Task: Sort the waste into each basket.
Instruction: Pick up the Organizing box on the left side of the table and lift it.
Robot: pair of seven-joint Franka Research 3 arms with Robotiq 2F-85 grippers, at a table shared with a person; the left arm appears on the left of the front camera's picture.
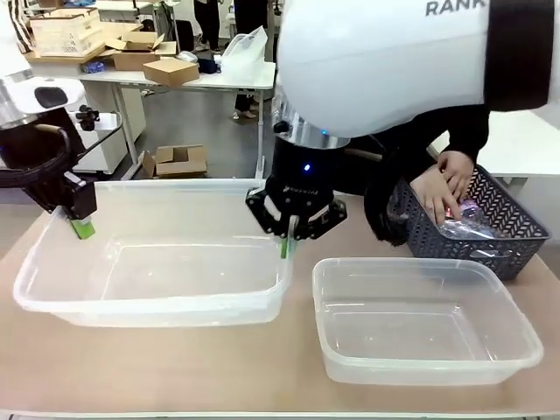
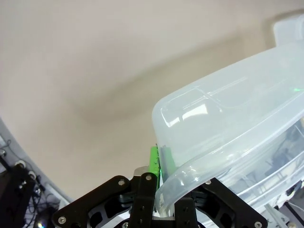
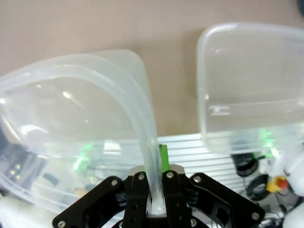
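Left end effector [image 1: 83, 226]: jaws closed, pinching left rim of large tub [image 1: 149, 308]. Right end effector [image 1: 286, 238]: likewise clamped on same tub's right rim. Judged step: positioning baskets, sorting not yet begun. Next req.: set tub square beside small tub [image 1: 420, 376], release both rims evenly. Waste, i.e. bottles [image 1: 468, 227], lies in grey basket [image 1: 518, 234] at far right, person's hand [image 1: 442, 188] among it. Counter [image 1: 175, 372] beige, smooth. Rm behind: tables w/ cardboard boxes [image 1: 171, 72], grey floor.

Here's the big clear tub [image 1: 149, 308], empty, on the table's left w/ its rim pinched at both ends by left gripper [image 1: 81, 227] & right gripper [image 1: 285, 247]. The smaller clear tub [image 1: 420, 372] sits just right of it, empty, upright. A clear bottle [image 1: 470, 226] lies in the dark basket [image 1: 516, 241], far right.
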